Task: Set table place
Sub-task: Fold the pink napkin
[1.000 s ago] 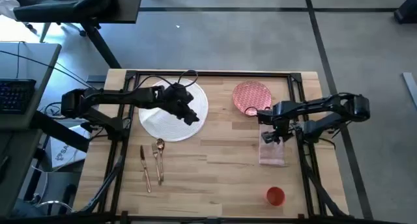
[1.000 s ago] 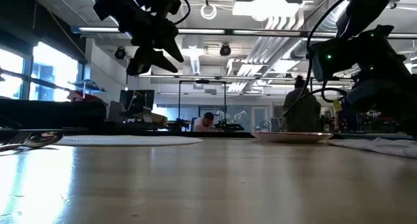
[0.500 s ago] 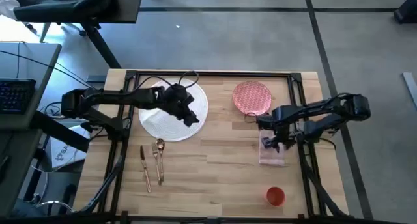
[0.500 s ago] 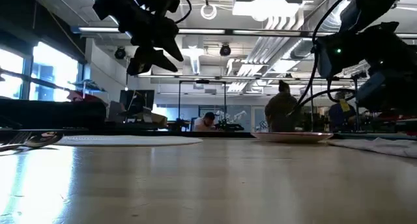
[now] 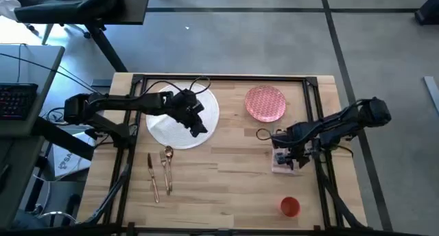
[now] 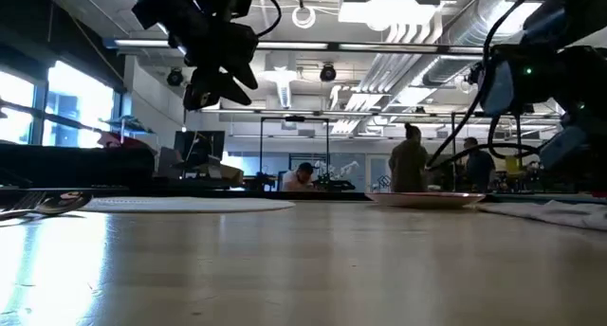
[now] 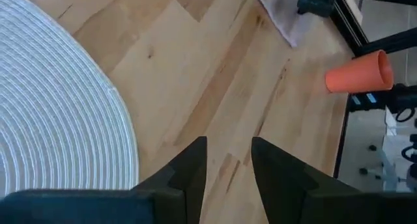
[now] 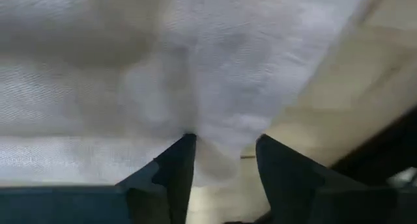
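Two grippers: our right gripper presses parted fingers into the napkin for pickup, while our left gripper waits above the white placemat, fingers apart, empty.

Open-plan lab, exposed ceiling ducts, distant workstations, people

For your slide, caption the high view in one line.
Right gripper down on the pink napkin; left gripper over the white placemat.

Two slim black jointed arms with looping black cables, blunt dark end effector fingers.
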